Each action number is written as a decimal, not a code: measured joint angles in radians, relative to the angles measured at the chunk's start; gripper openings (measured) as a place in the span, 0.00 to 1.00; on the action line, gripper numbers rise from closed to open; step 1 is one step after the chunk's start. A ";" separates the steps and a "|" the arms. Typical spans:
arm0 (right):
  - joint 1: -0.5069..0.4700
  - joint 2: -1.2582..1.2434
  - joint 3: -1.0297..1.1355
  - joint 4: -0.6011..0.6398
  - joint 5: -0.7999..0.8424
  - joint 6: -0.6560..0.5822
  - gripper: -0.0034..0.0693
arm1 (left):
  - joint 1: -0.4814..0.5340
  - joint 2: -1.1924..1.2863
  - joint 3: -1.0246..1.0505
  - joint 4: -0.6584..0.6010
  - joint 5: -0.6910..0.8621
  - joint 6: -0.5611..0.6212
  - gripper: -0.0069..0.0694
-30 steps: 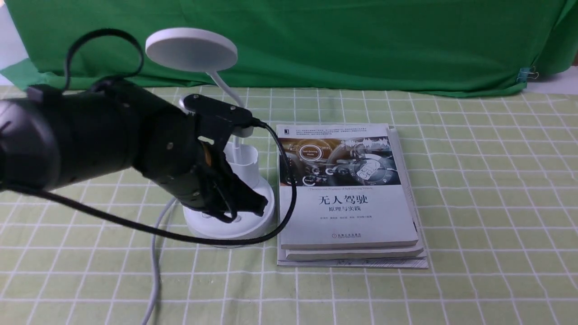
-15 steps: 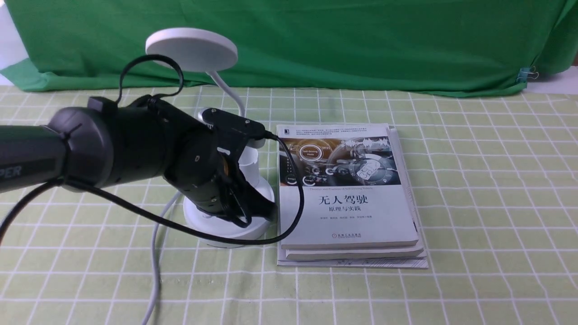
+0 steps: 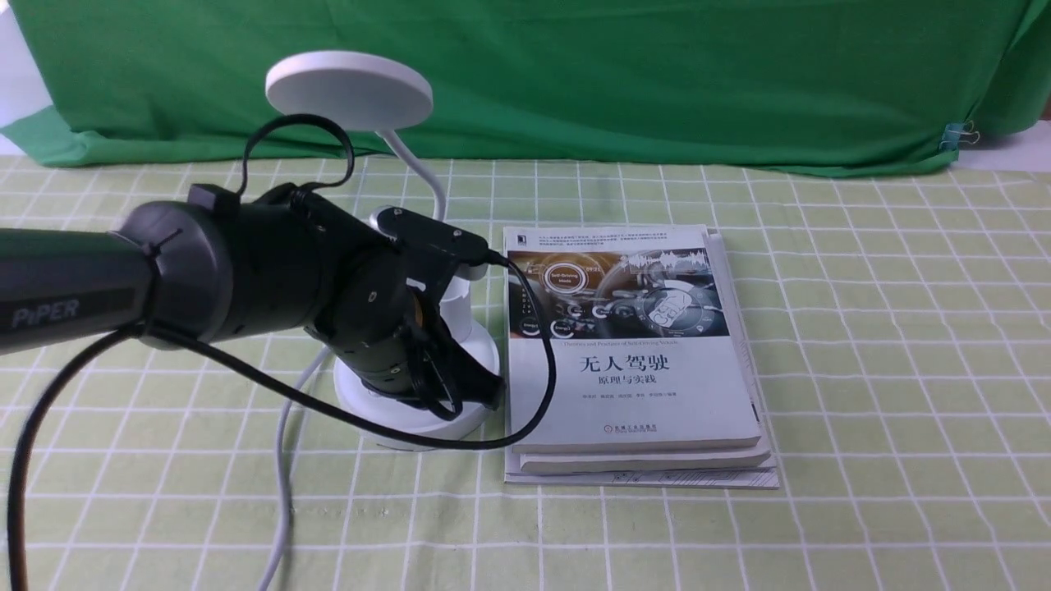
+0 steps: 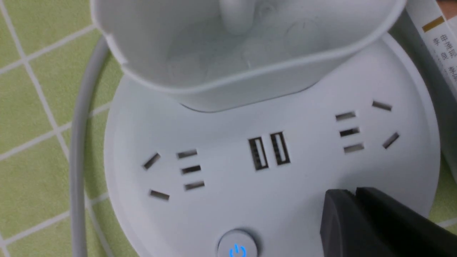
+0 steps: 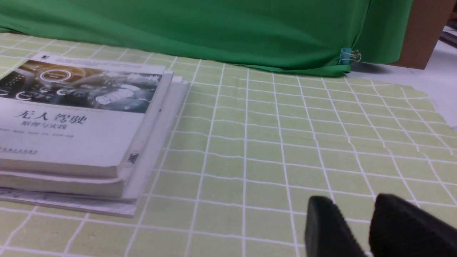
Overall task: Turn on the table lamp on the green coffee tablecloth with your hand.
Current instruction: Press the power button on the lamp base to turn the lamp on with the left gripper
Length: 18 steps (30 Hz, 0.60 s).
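- My left hand (image 3: 479,392) is clenched on nothing. Its two dark fingers (image 4: 378,225) are pressed together, with the tips low over the round base of the table lamp (image 3: 456,308).
- The lamp stands on the green coffee tablecloth (image 3: 862,328) that covers the surface, right beneath that hand. Its cup rises just beyond the fingertips, and the books (image 3: 632,353) lie just beside them.
- The power button (image 4: 237,248), marked with a blue glyph, is not under the tips. It lies to the side of them away from the books, near the rim of the base closest to me, with bare white plastic between.
- I cannot tell whether the tips are touching the base or hanging just above it.
- The arm's long axis runs from my left across toward the books, tilted downward. I judge the next move to be a lift up and back, away from the base.
- My right hand (image 5: 357,228) is released, fingers parted, over bare cloth past the books and well apart from the lamp. The left is clearly the nearer one.
- I cannot tell whether a second button is hidden under the hand.
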 joint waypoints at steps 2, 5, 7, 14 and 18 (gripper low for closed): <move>0.000 0.000 0.000 0.000 0.000 0.000 0.38 | 0.000 0.000 0.000 0.001 0.000 0.000 0.11; 0.000 0.000 0.000 0.000 0.000 0.000 0.38 | 0.000 0.000 0.000 0.001 0.000 0.000 0.11; 0.000 0.000 0.000 0.000 0.000 0.000 0.38 | 0.000 0.000 0.000 0.001 0.001 0.000 0.11; 0.000 0.000 0.000 0.000 0.000 0.000 0.38 | 0.000 -0.082 0.003 0.000 0.091 0.000 0.11; 0.000 0.000 0.000 0.000 0.000 0.000 0.38 | 0.000 -0.198 0.007 0.000 0.158 0.020 0.11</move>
